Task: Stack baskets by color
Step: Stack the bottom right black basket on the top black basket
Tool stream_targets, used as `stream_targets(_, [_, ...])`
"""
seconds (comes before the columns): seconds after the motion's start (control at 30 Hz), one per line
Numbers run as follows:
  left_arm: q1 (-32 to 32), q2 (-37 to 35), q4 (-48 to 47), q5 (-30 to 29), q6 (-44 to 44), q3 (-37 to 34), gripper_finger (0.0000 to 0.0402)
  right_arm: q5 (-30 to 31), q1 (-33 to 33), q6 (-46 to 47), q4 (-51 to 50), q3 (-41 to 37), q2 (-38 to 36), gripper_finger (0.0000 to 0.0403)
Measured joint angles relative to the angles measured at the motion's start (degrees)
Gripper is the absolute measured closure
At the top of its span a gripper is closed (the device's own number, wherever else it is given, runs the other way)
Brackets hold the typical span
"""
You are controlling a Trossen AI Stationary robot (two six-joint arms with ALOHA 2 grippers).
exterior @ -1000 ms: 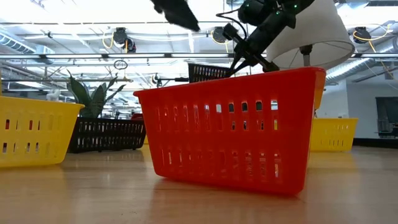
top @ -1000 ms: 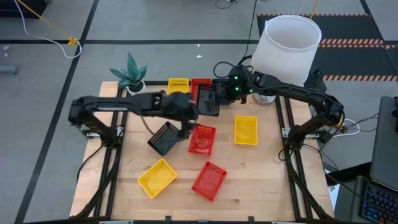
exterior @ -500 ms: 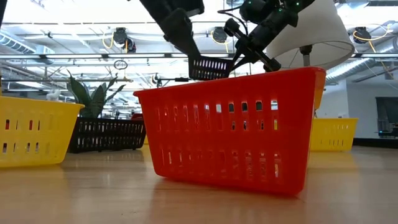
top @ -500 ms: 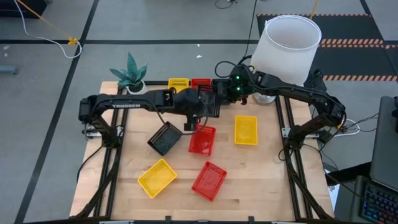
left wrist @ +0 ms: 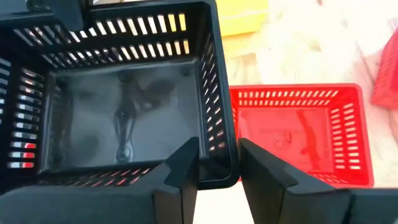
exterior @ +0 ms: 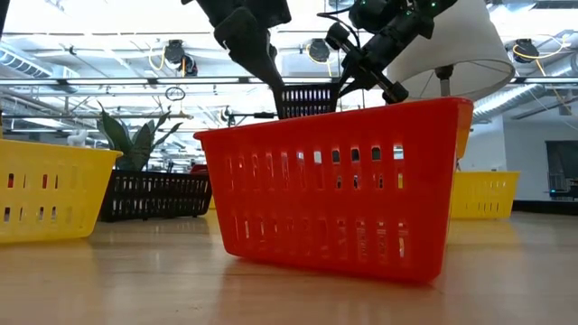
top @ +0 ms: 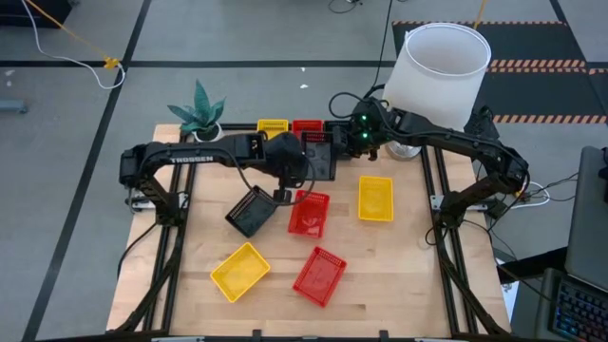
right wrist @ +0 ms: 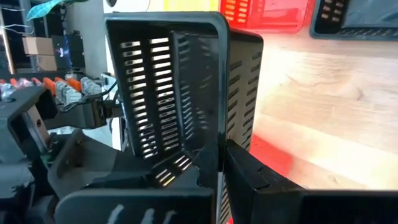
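Note:
A black basket (top: 319, 157) hangs in the air over the far middle of the table, open side up. My right gripper (right wrist: 221, 163) is shut on its far right side, and my left gripper (left wrist: 219, 177) is part open around its near left corner. On the table a second black basket (top: 252, 211) stands flat. Two red baskets (top: 309, 214) (top: 318, 275) and two yellow baskets (top: 239, 271) (top: 375, 198) lie flat on their bottoms. My left gripper is closing around the black basket's wall at its near left corner (left wrist: 217, 163), one finger (left wrist: 183, 171) inside and one (left wrist: 264, 177) outside. It comes slanting down from the table's left. The basket stays clear of the table. My right gripper grips the slotted wall (right wrist: 216, 140) of the same basket between its fingers, one inside and one outside. It comes slanting down from the table's right. The basket hangs lifted clear, above the red basket.
A yellow basket (top: 273, 126) and a red basket (top: 306, 125) stand at the far edge. A potted plant (top: 199, 112) stands at the far left and a white lampshade (top: 437, 66) at the far right. The near right of the tabletop (top: 399, 285) is bare wood.
My left gripper has moved toward the table's right and downward, reaching the near left corner of the lifted black basket. The right gripper and the basket have stayed in place.

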Motion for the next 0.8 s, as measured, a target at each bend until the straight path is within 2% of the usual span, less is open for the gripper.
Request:
stream_targets(0.13, [-0.42,0.00,-0.28,-0.13,-1.69,0.00,0.0283,-0.11,-0.06,0.02,-0.22,0.00,0.00,0.0399])
stream_targets(0.37, [-1.98,0.00,-0.94,-4.18,-2.85,0.00,0.0204,-0.14,-0.06,0.07,-0.20,0.00,0.00,0.0399])
stream_targets(0.47, [-2.39,0.00,-0.61,-5.03,-1.48,0.00,0.0191,-0.19,-0.09,0.24,-0.20,0.00,0.00,0.0399])
stream_targets(0.57, [-2.40,0.00,-0.15,-6.29,-0.41,0.00,0.0200,-1.27,-0.09,0.61,-0.06,0.00,0.00,0.0399])
stream_targets(0.8, [-1.88,0.00,1.48,-5.21,4.51,-0.02,0.0267,-2.99,-0.09,2.03,0.20,0.00,0.00,0.0399])
